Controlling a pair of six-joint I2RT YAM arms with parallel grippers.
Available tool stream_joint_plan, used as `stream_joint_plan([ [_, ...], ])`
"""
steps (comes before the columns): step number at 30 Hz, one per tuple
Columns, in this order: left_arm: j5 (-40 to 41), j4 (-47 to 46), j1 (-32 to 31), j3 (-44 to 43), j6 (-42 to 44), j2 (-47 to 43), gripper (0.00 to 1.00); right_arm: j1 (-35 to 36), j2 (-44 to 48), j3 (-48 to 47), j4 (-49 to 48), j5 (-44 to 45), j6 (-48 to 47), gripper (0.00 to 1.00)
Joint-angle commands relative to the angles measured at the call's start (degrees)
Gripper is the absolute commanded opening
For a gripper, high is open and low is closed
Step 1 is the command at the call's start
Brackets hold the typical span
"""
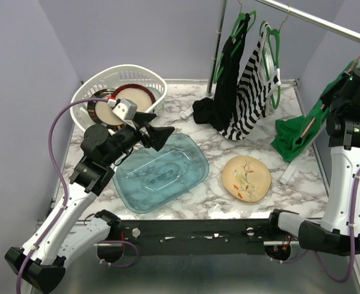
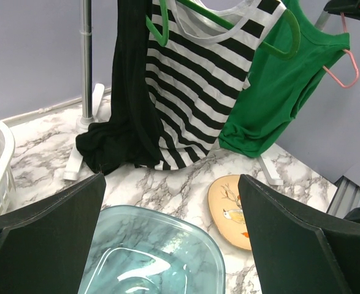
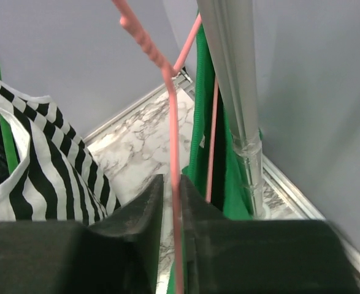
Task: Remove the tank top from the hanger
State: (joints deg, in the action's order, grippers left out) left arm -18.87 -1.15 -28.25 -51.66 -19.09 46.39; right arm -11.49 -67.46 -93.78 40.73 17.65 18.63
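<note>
Nearest the bases, the left gripper (image 1: 163,138) hovered over the clear blue tray (image 1: 161,171), its fingers spread wide and holding nothing. Just right of the tray lay a painted plate (image 1: 246,177) on the marble table (image 1: 216,199), with a white basket (image 1: 84,92) of dishes behind the left arm.

Further back and to the right, the right gripper (image 3: 172,184) was pressed together on the thin wire of the pink hanger (image 3: 170,122), beside the metal rail (image 3: 225,73). The green tank top (image 1: 296,138) hung from that hanger, its hem bunched on the table. Whether the hook was on the rail could not be told.

Judging from this, the step was steadying the hanger so the fabric could come off. It would go best with the pinch kept firm and level while the free left gripper reached across for one shoulder strap and slid it off the hanger's end. The other strap would follow. Pulling downward risked dragging the hanger, or catching the striped top (image 1: 250,92) hanging just beside it.
</note>
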Motion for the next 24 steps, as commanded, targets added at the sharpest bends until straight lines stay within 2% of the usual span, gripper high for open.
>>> stream_joint_plan([
  [1, -0.55, -0.35, -0.31, -0.37, 0.64, -0.60, 0.99, -0.47, 2.16, 0.18, -4.69, -0.69, -0.61, 0.09],
  [3, -0.55, -0.35, -0.31, -0.37, 0.64, -0.51, 0.99, -0.47, 2.07, -0.79, -4.78, -1.04, -0.88, 0.01],
  [13, -0.81, -0.35, -0.32, -0.20, 1.25, -0.86, 0.99, -0.55, 1.46, -9.40, -1.10, -4.64, -0.44, 0.01],
  [24, -2.48, 1.05, -0.31, -1.94, 2.65, -0.34, 0.99, -0.47, 4.09, -12.04, 6.99, -10.17, 2.11, 0.01],
])
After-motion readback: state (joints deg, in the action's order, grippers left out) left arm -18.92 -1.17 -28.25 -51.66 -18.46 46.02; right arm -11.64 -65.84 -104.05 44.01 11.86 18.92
